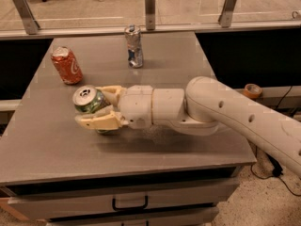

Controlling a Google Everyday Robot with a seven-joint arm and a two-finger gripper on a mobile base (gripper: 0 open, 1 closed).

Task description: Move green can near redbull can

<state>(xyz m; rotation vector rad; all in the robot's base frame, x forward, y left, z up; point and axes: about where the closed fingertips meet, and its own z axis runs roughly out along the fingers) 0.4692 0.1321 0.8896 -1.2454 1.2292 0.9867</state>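
Jaws closing on green can (pixel 87 100), grey tabletop's (pixel 188 55) left side, drawer (pixel 178 199) beneath

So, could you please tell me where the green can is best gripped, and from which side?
Grip the green can across its round side wall at mid-height, coming from the right. That is where the hand sits, one finger on each side of the tilted can. The curved wall suits two opposed fingers, and the red cola can stands off to the other side.
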